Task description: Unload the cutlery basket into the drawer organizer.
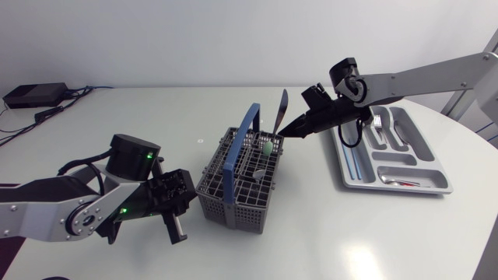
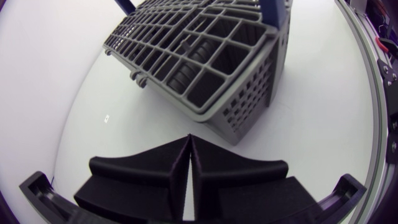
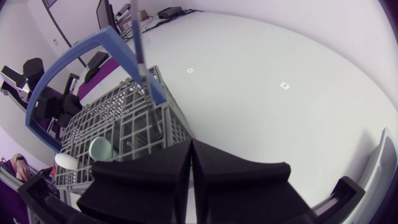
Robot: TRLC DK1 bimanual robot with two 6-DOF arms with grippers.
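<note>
Two claws, both pinched shut with nothing in them. My left gripper (image 2: pixel 189 142) is moving just beside the near end of the cutlery basket (image 1: pixel 233 194). The basket holds a dark knife (image 1: pixel 282 107) standing upright at the far corner, plus two spoons (image 1: pixel 267 145). My right gripper (image 1: pixel 288 132) is nosed up near that knife, so I'd guess I'm lining up a pick. Next it needs to open and straddle the blade. The drawer organizer (image 1: pixel 437 165) sits to the right with a few pieces in it that I can't identify. The knife's handle is hidden down in its cell.
</note>
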